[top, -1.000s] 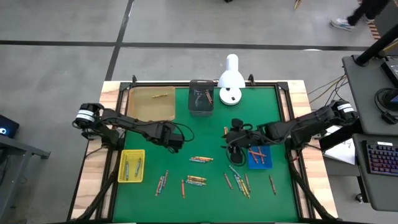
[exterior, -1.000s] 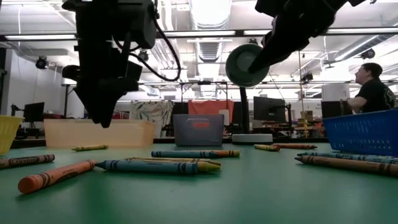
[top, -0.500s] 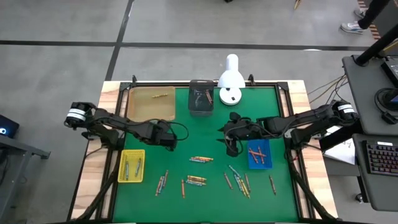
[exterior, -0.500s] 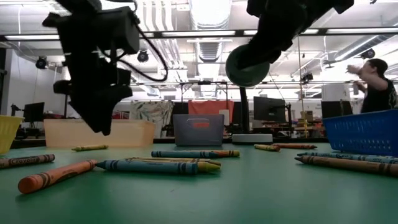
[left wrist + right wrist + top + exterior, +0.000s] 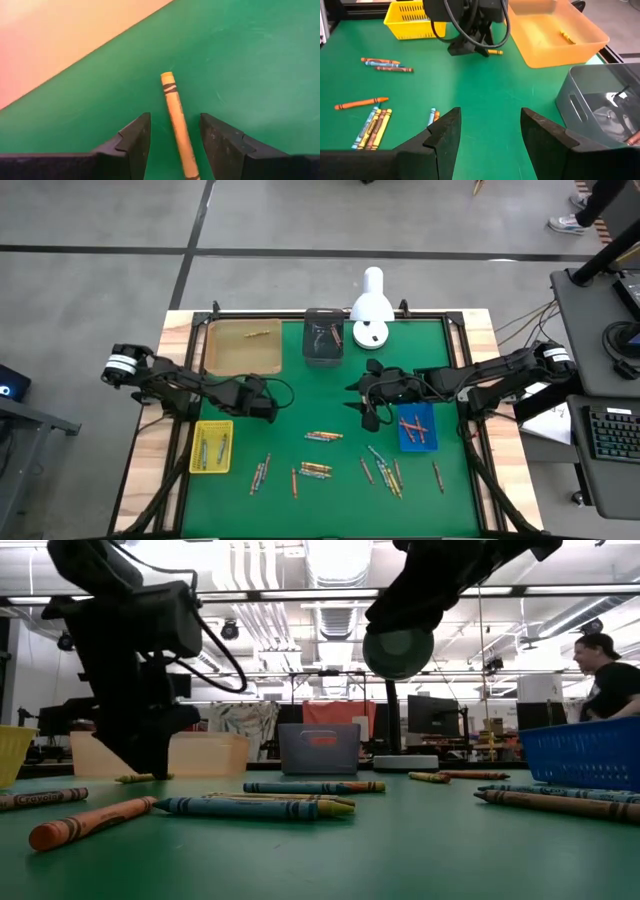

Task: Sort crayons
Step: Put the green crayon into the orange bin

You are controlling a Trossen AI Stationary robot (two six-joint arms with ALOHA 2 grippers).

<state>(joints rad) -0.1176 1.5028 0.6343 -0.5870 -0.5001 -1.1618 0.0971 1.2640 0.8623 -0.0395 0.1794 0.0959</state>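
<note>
On the green table [image 5: 330,410], the left gripper [image 5: 172,145] sits low with fingers apart straddling a yellow crayon [image 5: 177,120] just beside the orange tray [image 5: 240,348], apparently mid-pickup and needing only to close, while the right gripper [image 5: 487,137], open, waits mid-table.

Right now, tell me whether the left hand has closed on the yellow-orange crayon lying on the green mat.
No. The left hand is open, its fingers apart on either side of the yellow-orange crayon, not touching it.
</note>
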